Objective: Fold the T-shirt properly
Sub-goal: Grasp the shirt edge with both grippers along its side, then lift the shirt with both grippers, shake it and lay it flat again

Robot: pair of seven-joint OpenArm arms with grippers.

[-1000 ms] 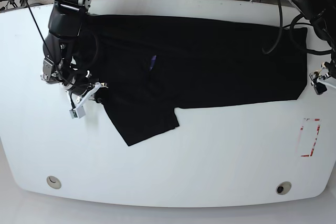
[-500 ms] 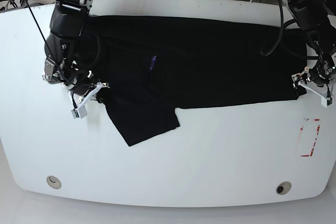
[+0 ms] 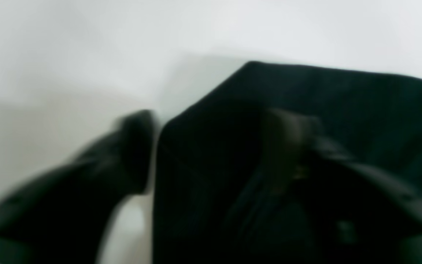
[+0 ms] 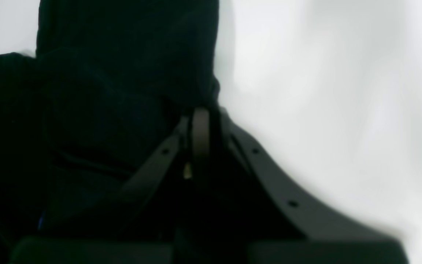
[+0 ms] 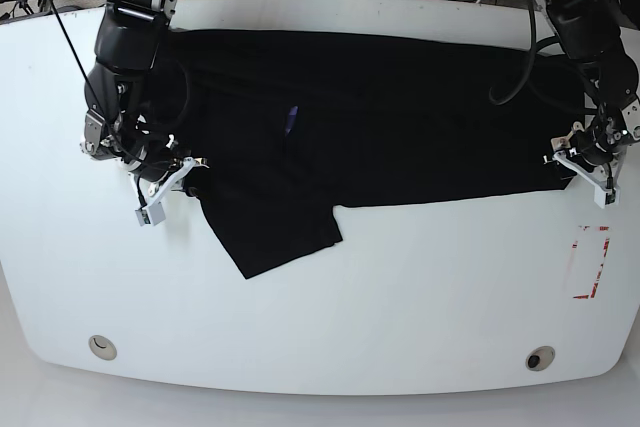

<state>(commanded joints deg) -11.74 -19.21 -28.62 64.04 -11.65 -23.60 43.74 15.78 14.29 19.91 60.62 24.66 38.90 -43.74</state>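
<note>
T-shirt (image 5: 380,117), black, spread flat on white surface (image 5: 400,287); hem corner straddled by spread left tool (image 5: 583,169); edge pinched by right tool (image 5: 172,185).

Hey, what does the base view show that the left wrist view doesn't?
Only the base view shows the whole T-shirt spread across the white table, its small purple print, the right claw at the shirt's edge beside the sleeve, the red-marked sheet, and cables beyond the table.

Only the left wrist view shows, blurred and close up, how the left claw straddles the fabric: one finger on bare table, the other over cloth.

Both show black fabric, white tabletop and the left claw at the shirt's corner.
</note>
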